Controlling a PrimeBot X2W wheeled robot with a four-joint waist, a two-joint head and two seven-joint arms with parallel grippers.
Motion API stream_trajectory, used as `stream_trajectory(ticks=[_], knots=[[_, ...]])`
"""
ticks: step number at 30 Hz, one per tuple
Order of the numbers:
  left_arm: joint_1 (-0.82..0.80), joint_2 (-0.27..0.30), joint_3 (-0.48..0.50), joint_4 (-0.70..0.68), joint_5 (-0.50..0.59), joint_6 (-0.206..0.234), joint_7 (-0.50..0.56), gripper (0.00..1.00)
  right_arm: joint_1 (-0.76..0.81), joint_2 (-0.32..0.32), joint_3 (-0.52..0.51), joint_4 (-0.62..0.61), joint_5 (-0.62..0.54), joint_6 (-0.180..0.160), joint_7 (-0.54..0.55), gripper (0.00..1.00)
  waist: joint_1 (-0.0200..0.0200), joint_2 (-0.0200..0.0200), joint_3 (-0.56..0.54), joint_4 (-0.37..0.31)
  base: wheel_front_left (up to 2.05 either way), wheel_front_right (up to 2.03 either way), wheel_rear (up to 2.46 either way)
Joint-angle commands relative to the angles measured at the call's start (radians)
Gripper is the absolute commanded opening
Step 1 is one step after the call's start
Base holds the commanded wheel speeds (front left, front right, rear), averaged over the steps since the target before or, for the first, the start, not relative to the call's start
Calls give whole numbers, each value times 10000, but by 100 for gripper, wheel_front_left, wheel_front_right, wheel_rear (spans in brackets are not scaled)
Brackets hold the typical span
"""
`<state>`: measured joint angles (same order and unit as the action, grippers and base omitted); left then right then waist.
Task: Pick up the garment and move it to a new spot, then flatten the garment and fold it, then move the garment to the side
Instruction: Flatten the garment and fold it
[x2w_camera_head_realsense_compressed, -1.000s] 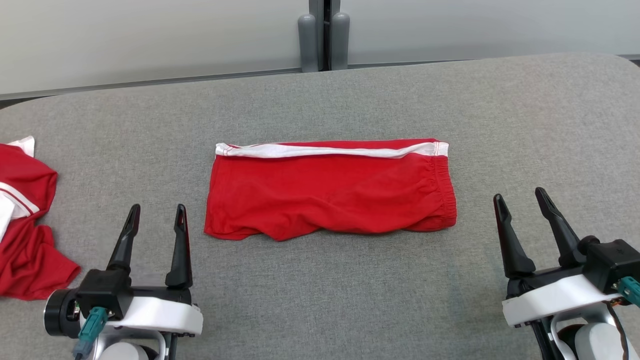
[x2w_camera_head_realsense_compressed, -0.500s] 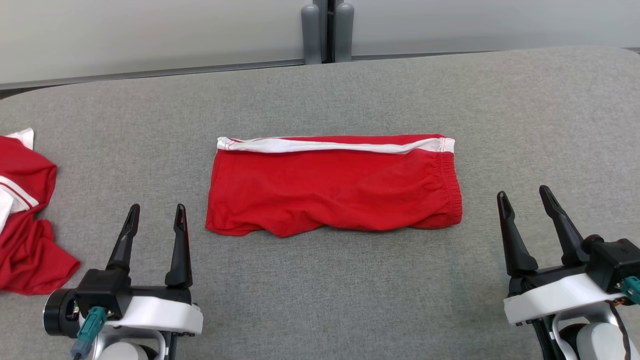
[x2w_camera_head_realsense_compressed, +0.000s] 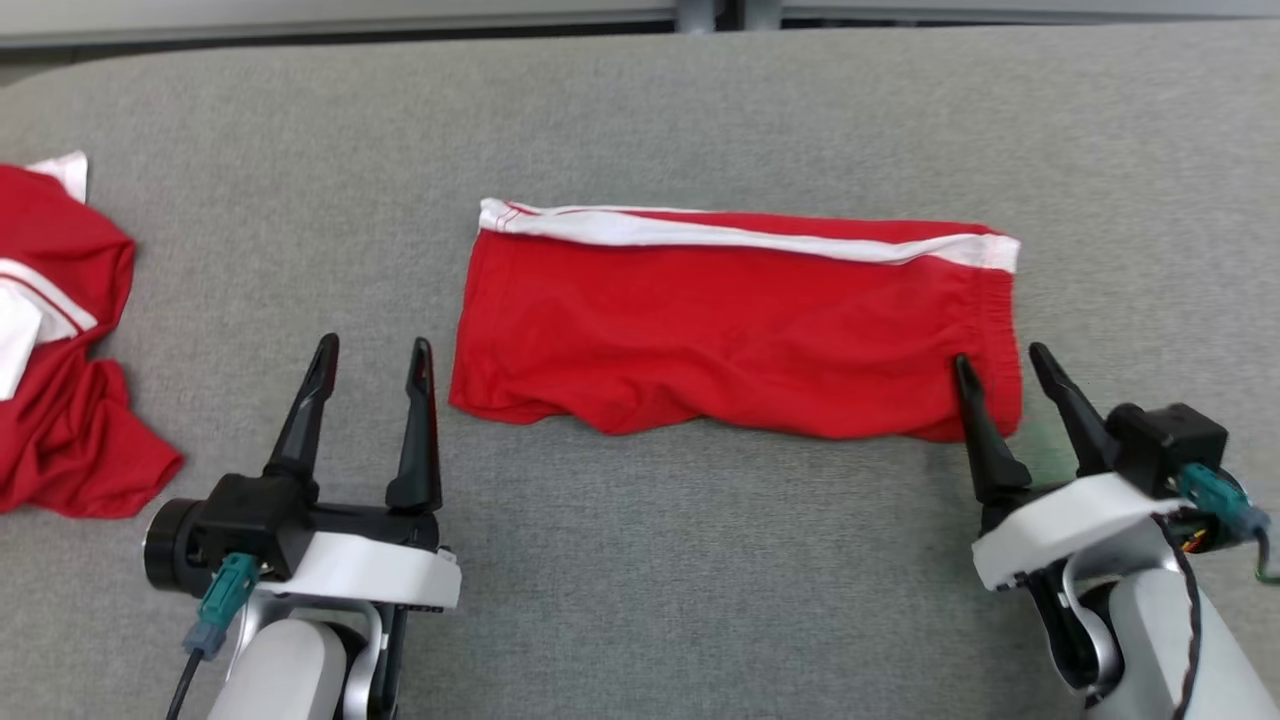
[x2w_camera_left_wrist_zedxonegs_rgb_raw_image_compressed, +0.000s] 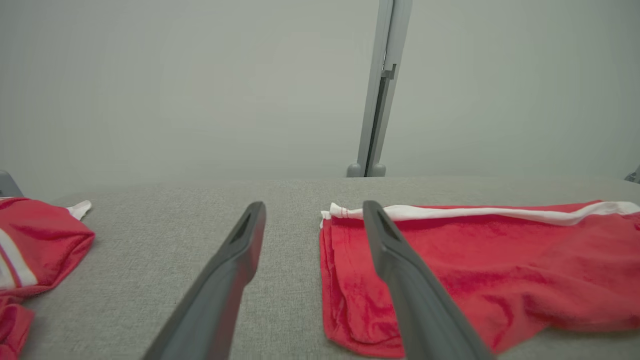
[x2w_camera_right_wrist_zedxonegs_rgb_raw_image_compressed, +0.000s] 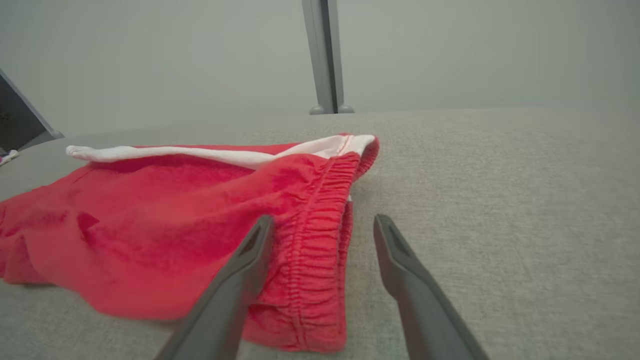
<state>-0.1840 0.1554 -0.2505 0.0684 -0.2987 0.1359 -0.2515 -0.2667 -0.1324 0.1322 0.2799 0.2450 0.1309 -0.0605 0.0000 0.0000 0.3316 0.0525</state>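
The garment (x2w_camera_head_realsense_compressed: 730, 320) is a pair of red shorts with a white stripe along its far edge, lying folded flat in a long band mid-table. My left gripper (x2w_camera_head_realsense_compressed: 372, 348) stands open just left of the garment's near left corner, not touching it. In the left wrist view the left gripper (x2w_camera_left_wrist_zedxonegs_rgb_raw_image_compressed: 314, 205) has its right finger crossing in front of the garment (x2w_camera_left_wrist_zedxonegs_rgb_raw_image_compressed: 500, 270). My right gripper (x2w_camera_head_realsense_compressed: 998, 358) is open at the elastic waistband end. In the right wrist view the right gripper (x2w_camera_right_wrist_zedxonegs_rgb_raw_image_compressed: 324, 219) has its left finger over the garment (x2w_camera_right_wrist_zedxonegs_rgb_raw_image_compressed: 175, 225) and its right finger over bare table.
A second red and white garment (x2w_camera_head_realsense_compressed: 60, 330) lies crumpled at the table's left edge, also seen as the crumpled garment (x2w_camera_left_wrist_zedxonegs_rgb_raw_image_compressed: 35, 245) from the left wrist. The grey padded table (x2w_camera_head_realsense_compressed: 700, 560) stretches in front of and beyond the shorts. A grey post (x2w_camera_left_wrist_zedxonegs_rgb_raw_image_compressed: 380, 90) and wall stand behind.
The head camera has tipped down and the picture shifted. Both grippers have come closer to the garment; the right one now reaches its waistband corner. Both stay open.
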Motion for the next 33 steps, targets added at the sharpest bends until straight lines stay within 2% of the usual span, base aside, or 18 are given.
stream_trajectory(ticks=[1,8,9,10,11,21,29,33], knots=[[-232,5,-15,48,-8,-65,-61,100,-238,-14,-76,393,57,-3,23,100,0,0,289,247,0,0,0],[-537,-83,2,201,72,-183,-128,100,-901,102,258,2172,454,-3,81,100,0,0,507,364,0,0,0],[-553,-84,20,178,88,-170,-125,100,-958,118,356,2346,586,-3,112,49,0,0,518,348,0,0,0],[-550,-72,31,160,108,-162,-130,100,-998,108,487,2451,679,-2,157,31,0,0,523,325,0,0,0],[-539,-65,45,143,114,-151,-129,100,-1035,74,604,2496,779,-2,95,0,0,0,523,297,0,0,0],[-383,4,126,2,213,-95,-147,100,-1003,-781,1268,2015,1455,-12,-248,0,0,0,448,9,0,0,0],[-322,39,91,-50,251,-61,-142,100,-625,-1588,804,1429,1778,-13,-82,0,0,0,316,-199,0,0,0],[-265,63,78,-64,219,-48,-143,100,-497,-1730,699,1042,1940,-13,198,0,0,0,240,-295,0,0,0]])
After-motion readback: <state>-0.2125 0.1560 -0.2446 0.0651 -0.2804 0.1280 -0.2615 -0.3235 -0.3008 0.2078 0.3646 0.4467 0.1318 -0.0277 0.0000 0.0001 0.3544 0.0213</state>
